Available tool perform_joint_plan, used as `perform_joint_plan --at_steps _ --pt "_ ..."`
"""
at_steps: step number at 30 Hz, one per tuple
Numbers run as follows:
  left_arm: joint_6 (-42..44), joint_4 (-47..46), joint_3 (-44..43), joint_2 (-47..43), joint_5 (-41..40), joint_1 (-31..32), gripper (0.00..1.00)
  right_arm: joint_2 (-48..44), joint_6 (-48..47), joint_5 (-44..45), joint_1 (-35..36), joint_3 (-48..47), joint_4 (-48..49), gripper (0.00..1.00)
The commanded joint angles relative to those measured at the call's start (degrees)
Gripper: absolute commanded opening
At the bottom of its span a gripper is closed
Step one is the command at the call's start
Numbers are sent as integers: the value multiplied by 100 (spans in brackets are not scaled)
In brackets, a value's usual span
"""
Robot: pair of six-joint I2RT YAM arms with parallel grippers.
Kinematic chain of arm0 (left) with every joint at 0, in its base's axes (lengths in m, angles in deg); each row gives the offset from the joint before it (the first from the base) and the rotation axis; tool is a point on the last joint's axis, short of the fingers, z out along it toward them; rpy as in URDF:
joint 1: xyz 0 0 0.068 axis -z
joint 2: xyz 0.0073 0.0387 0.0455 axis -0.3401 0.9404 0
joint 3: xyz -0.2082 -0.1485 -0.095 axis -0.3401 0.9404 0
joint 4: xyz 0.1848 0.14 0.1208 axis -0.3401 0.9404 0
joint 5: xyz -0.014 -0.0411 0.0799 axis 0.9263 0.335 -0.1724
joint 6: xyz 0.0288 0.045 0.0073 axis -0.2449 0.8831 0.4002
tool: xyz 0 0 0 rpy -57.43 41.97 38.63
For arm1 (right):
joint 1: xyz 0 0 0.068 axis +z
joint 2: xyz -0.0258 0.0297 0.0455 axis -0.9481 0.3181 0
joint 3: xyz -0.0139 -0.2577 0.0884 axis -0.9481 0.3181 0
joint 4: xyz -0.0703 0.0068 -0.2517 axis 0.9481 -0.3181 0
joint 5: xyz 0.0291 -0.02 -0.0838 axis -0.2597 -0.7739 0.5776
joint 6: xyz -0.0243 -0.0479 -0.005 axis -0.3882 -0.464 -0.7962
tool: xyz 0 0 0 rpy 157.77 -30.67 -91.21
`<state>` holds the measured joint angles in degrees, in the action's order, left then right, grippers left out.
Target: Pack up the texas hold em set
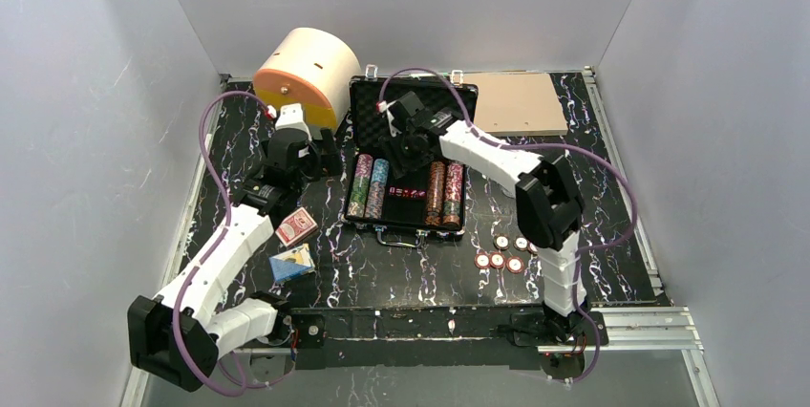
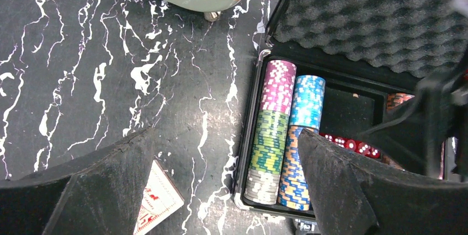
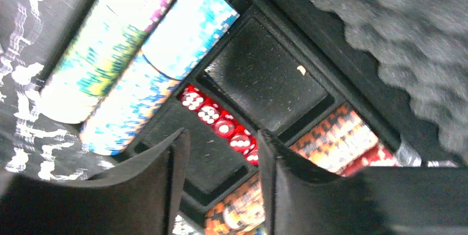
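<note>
The black briefcase lies open mid-table with its foam lid up. Striped poker chips fill rows on both sides, and red dice line the middle. My right gripper hangs over the middle compartments. In its wrist view the right gripper is open above the dice, holding nothing. My left gripper hovers just left of the case. Seen from the wrist, the left gripper is wide open and spans bare table and the case rim. A red card deck and a blue deck lie on the table at the left.
Several loose round chips lie right of the case front. A big cream cylinder with an orange face stands at the back left. A flat tan board lies at the back right. Grey walls close in three sides.
</note>
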<state>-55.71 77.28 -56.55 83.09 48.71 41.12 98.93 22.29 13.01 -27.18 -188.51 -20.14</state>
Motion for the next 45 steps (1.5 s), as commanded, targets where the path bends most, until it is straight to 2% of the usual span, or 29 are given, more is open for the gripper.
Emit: perform_joint_plan --at_steps 1,4,7,14,30,37,45 --pt "-351 370 -94 -387 67 21 98 -702 1126 287 -38 190 189 46" --pt "-517 493 84 -651 183 21 98 -669 1651 250 -43 341 -133 28" --pt "-627 572 325 -959 278 21 98 -630 1984 429 -36 605 -274 22" --pt "-563 939 599 -1314 103 21 98 -227 2244 507 -35 381 -891 23" --pt "-582 1165 1061 -1726 -97 21 98 -52 2652 639 -36 315 -576 36" --pt "-554 1203 1095 -1792 -72 22 98 86 2923 790 -19 160 -626 30" --pt "-545 1212 1113 -1840 -65 21 98 259 3073 743 -2 3 -608 29"
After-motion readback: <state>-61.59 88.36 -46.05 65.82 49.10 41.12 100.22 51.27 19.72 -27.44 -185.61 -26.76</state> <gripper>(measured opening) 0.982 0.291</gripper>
